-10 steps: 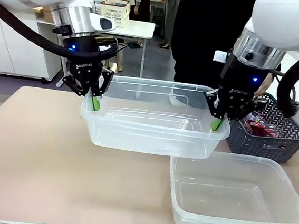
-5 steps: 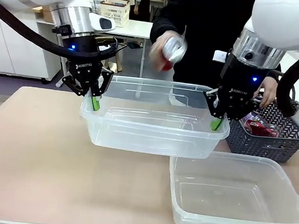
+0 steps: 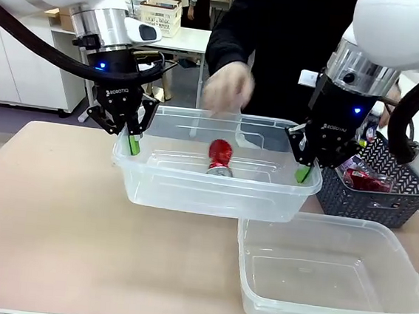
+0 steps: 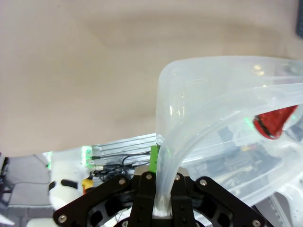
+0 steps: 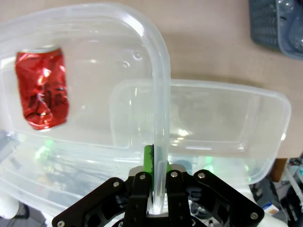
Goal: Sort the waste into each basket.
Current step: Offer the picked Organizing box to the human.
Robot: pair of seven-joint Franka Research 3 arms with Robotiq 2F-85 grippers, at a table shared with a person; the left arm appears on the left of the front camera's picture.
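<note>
Both arms hold one clear basket (image 3: 191, 196) up off the table. My left gripper (image 3: 131, 143) is shut on its left rim (image 4: 163, 161), and my right gripper (image 3: 304, 172) is shut on its right rim (image 5: 160, 142). A dented red can (image 3: 220, 158) lies inside this basket; it also shows as the red can (image 5: 40, 90) in the right wrist view and the red can (image 4: 274, 123) in the left wrist view. The person's hand (image 3: 229, 88) hovers just above the basket's far side. A second clear basket (image 3: 329, 306) rests on the table at the front right.
A dark grey woven basket (image 3: 372, 199) with red waste (image 3: 360, 177) stands at the far right, behind my right gripper. The person's other hand holds a bottle (image 3: 371, 124) above it. Bare tabletop (image 3: 53, 238) lies at the left and front.
The person's hand came in with a can and let it go; the red can now lies in the held basket. The other hand rose with a bottle. Both arms stayed still.
</note>
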